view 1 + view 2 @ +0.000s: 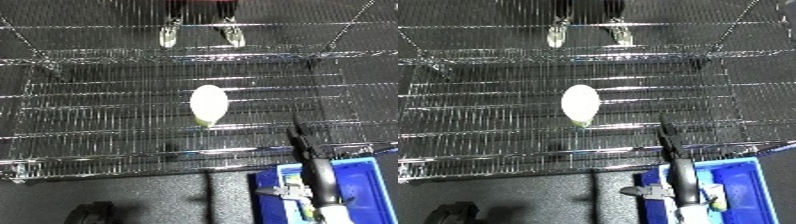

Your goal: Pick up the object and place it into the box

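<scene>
Chrome wire shelf (107, 145) fills most of both views, its grid of thin rods spreading from the far rail to the near edge above a dark floor. Near the shelf's middle lies the object (208, 104), a pale oval thing with a greenish tip at its near end, resting on the wires and touched by nothing. Below the shelf's near right corner sits the blue bin (740, 187), only partly in view. Over the bin and that near edge reaches the right hand (303, 142), black, its fingers straight and holding nothing, well apart from the object. The left hand shows partly in both views.
</scene>
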`<state>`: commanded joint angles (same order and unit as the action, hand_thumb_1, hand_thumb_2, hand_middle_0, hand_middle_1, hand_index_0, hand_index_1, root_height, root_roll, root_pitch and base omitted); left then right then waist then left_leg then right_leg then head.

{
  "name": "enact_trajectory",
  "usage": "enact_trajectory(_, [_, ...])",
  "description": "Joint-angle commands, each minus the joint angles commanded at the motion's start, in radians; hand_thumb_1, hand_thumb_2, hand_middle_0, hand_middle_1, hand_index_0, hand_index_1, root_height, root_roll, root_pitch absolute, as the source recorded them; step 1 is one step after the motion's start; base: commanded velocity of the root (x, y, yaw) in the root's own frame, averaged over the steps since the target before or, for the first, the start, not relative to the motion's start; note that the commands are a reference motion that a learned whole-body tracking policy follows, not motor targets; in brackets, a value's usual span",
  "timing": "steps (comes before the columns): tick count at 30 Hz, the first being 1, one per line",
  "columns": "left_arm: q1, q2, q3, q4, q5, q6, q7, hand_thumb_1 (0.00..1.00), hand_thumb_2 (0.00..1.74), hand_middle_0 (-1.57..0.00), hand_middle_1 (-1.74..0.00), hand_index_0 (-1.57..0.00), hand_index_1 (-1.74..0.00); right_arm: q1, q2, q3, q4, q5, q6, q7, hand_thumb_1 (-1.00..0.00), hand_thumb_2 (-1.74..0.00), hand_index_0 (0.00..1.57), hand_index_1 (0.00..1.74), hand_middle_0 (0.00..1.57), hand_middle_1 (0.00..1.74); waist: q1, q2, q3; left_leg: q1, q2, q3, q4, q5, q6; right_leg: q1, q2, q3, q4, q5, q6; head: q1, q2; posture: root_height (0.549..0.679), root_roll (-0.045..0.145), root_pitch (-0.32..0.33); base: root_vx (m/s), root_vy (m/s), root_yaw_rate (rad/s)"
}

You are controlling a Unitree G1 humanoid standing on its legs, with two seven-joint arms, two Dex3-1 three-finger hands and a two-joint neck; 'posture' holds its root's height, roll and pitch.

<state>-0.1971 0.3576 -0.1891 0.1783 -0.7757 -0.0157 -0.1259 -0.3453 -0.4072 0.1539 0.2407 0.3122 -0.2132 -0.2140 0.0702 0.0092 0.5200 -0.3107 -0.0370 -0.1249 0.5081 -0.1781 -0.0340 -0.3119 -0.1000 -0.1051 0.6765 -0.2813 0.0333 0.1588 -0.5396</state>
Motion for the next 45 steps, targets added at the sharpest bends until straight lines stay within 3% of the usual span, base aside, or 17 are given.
enact_trajectory(8, [-0.008,0.009,0.001,-0.024,0.0,-0.01,0.012,1.0,1.74,-1.57,-1.74,-1.57,-1.74,-0.057,-0.015,-0.002,0.006,0.007,0.011,-0.008,0.0,0.0,0.0,0.0,0.0,0.0,0.003,0.014,0.0,-0.05,-0.012,0.004,0.021,-0.006,0.0062,-0.062,-0.006,0.005,0.026,0.006,0.0046,0.04,0.087,0.651,0.052,0.021,0.01,0.021,0.024])
enact_trajectory(18, [-0.02,0.016,-0.011,-0.05,-0.007,-0.009,0.026,1.0,1.74,-1.57,-1.74,-1.57,-1.74,-0.154,-0.029,0.012,0.035,0.013,0.045,-0.015,0.0,0.0,0.0,0.0,0.0,0.0,0.008,0.033,0.0,-0.113,-0.024,0.018,0.063,-0.026,0.0099,-0.133,-0.0151,0.014,0.062,0.011,0.0064,0.083,0.148,0.647,0.051,0.055,0.029,0.02,0.009])
enact_trajectory(25, [-0.022,0.015,-0.019,-0.066,-0.015,-0.006,0.041,1.0,1.74,-1.57,-1.74,-1.57,-1.74,-0.208,-0.037,0.021,0.037,0.011,0.059,-0.018,0.0,0.0,0.0,0.0,0.0,0.0,0.014,0.042,0.0,-0.148,-0.03,0.027,0.086,-0.04,0.0157,-0.178,-0.0178,0.019,0.086,0.009,0.0072,0.094,0.186,0.644,0.05,0.077,0.043,0.017,0.001])
enact_trajectory(37, [-0.019,0.029,-0.043,-0.093,-0.028,-0.011,0.062,1.0,1.74,-1.57,-1.74,-1.57,-1.74,-0.283,-0.065,0.043,0.054,0.026,0.056,-0.02,0.0,0.0,0.0,0.0,0.0,0.0,0.031,0.057,0.0,-0.213,-0.037,0.033,0.106,-0.05,0.0243,-0.247,-0.0183,0.017,0.112,0.006,0.0089,0.145,0.248,0.639,0.045,0.122,0.013,0.005,0.011])
enact_trajectory(45, [-0.018,0.033,-0.057,-0.114,-0.036,-0.011,0.073,1.0,1.74,-1.57,-1.74,-1.57,-1.74,-0.357,-0.093,0.046,0.085,0.035,0.05,-0.018,0.0,0.0,0.0,0.0,0.0,0.0,0.045,0.074,0.0,-0.27,-0.045,0.041,0.134,-0.059,0.0287,-0.306,-0.0193,0.012,0.142,0.001,0.0054,0.195,0.328,0.634,0.044,0.154,0.01,0.019,0.016])
